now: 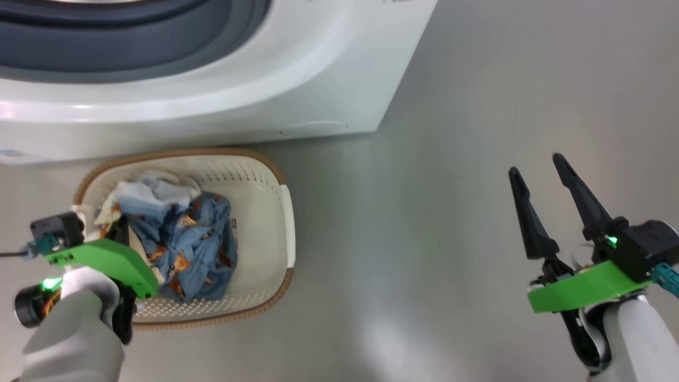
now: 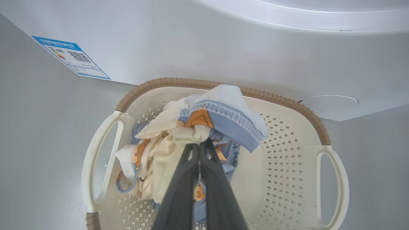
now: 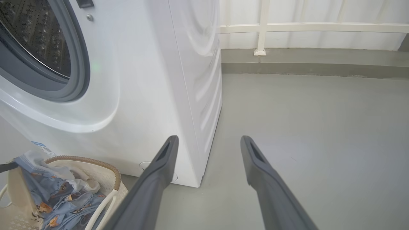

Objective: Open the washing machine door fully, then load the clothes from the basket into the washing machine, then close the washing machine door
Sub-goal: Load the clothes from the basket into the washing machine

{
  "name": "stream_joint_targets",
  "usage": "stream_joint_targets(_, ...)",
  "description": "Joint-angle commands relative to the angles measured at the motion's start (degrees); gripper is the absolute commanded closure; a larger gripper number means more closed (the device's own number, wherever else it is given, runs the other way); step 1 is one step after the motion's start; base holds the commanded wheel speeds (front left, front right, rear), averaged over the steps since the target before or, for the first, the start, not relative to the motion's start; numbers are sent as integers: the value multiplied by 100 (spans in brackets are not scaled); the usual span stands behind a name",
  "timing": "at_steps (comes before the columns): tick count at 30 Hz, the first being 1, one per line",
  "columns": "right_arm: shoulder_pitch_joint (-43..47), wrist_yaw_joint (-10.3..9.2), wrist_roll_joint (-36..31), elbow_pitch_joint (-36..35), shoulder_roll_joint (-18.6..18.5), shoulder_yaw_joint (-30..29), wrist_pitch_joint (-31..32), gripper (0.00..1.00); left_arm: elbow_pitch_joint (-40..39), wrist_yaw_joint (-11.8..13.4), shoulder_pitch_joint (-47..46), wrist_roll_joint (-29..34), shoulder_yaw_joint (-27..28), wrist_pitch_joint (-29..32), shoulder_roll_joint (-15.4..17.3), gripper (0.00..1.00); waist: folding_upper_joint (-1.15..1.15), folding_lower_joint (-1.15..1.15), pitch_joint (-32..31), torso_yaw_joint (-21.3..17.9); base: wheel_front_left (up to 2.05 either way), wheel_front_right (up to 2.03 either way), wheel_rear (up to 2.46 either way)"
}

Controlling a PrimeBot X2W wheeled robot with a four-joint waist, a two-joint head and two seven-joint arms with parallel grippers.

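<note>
Domestic laundry or utility area, white front-loading washing machine (image 1: 297,79) at upper left of head view, basket (image 1: 260,212) of clothes (image 1: 196,244) on bare grey floor (image 1: 451,228) below it, white railing (image 3: 306,28) above grey kerb (image 3: 319,60) at top of right wrist view.

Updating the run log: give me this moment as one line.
stage: loading | left gripper: shut on clothes in basket | right gripper: open, empty, above floor | washing machine: drum opening uncovered

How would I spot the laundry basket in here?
Find the big white front-loading washing machine. On the grey floor right before it sits a small cream perforated plastic basket. Its brown woven-look rim and blue printed clothes inside set it apart.
</note>
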Motion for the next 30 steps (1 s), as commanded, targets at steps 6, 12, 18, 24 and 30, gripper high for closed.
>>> stream_joint_targets(6, 502, 8, 107, -73, -139, -66, -27, 0, -675, -56, 509, 70, 183, -119, 275, 100, 0, 0, -787, 188, 0, 0, 0)
stream_joint_targets(12, 770, 8, 145, -81, -172, -187, -27, 0, -1589, -58, 993, 316, 496, -121, 350, 100, 0, 0, -1119, 241, 0, 0, 0)
stream_joint_targets(18, 992, 8, 173, -82, -178, -288, -27, 0, -2332, -58, 1431, 658, 857, -122, 396, 100, 0, 0, -1379, 259, 0, 0, 0)
stream_joint_targets(24, 1285, 8, 227, -72, -196, -398, -27, 0, -3223, -59, 2079, 1052, 1386, -122, 377, 100, 0, 0, -1707, 256, 0, 0, 0)
stream_joint_targets(30, 1505, 8, 263, -66, -231, -467, -27, 0, -4166, -59, 2805, 1400, 1841, -122, 313, 100, 0, 0, -1959, 217, 0, 0, 0)
